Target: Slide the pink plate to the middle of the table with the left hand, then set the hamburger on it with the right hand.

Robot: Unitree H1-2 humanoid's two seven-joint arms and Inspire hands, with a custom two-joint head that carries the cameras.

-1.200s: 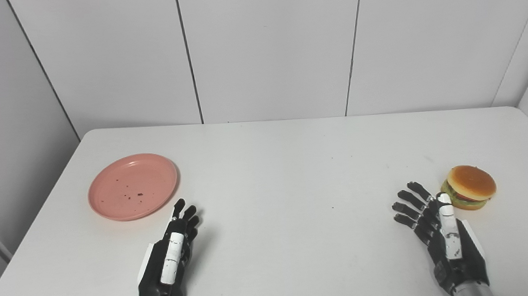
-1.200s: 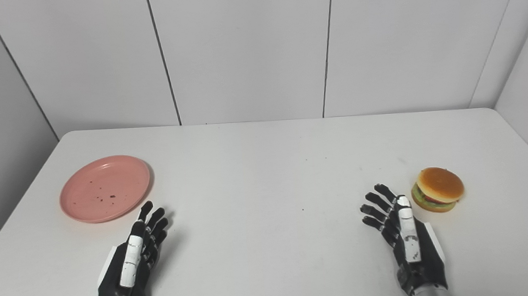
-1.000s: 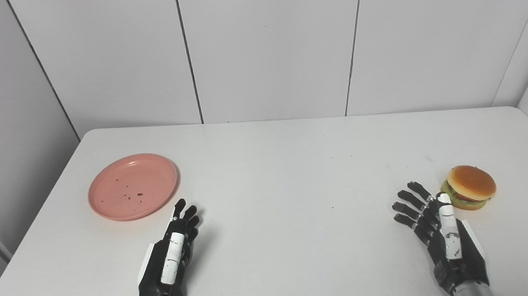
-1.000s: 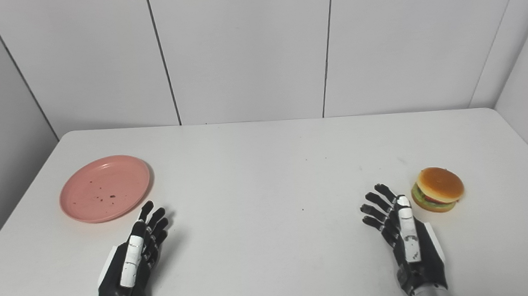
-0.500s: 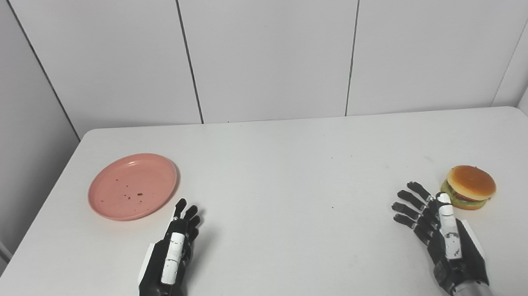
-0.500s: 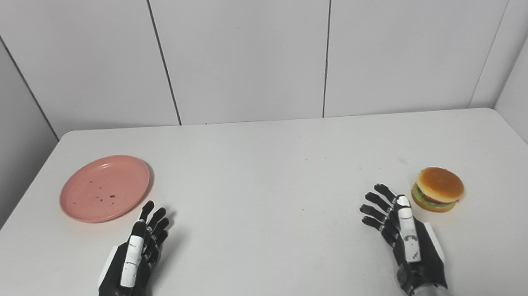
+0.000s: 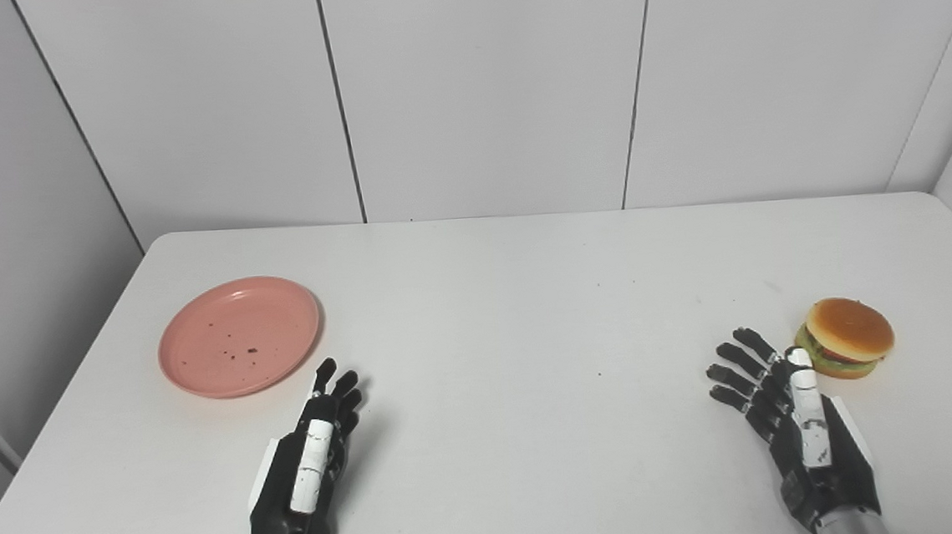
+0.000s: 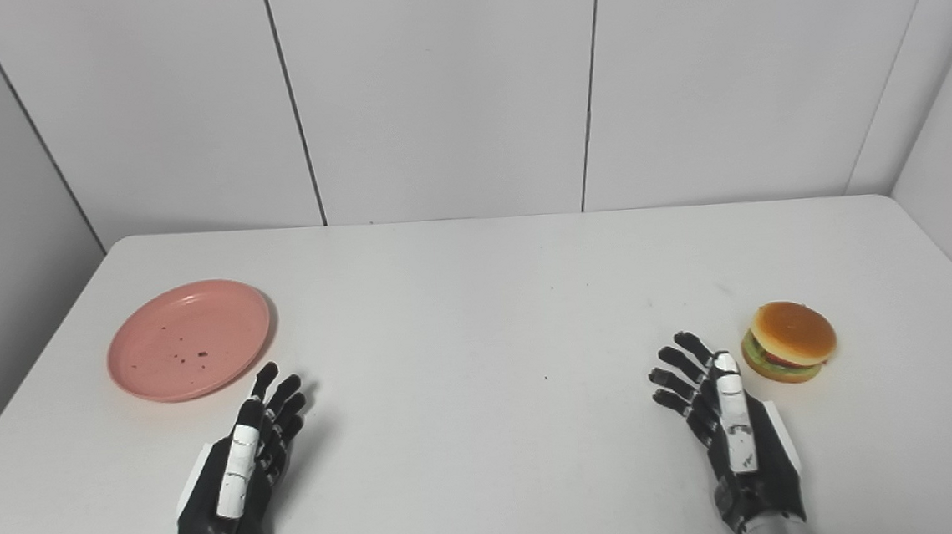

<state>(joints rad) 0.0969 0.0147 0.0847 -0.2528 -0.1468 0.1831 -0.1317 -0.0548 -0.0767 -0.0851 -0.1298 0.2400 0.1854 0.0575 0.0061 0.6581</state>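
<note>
The white table (image 7: pixel 512 298) fills my view, its middle bare. At about ten o'clock from that middle lies the pink plate (image 7: pixel 239 335), flat, speckled with dark crumbs, close to the left edge. At about three o'clock sits the hamburger (image 7: pixel 845 337), upright near the right edge.

My left hand (image 7: pixel 302 472) rests just beside the plate's near rim at its five o'clock — fingers straight and apart, holding nothing, not touching the plate. My right hand (image 7: pixel 797 425) waits at the hamburger's seven o'clock, fingers spread and empty, thumb tip very near the bun; I cannot tell whether it touches.

Nothing is done yet, I judge. The risk: pressing on the shallow rim could tip or spin the plate rather than slide it — or nudge it toward the left edge. A stray twitch of my right hand could knock the hamburger.
</note>
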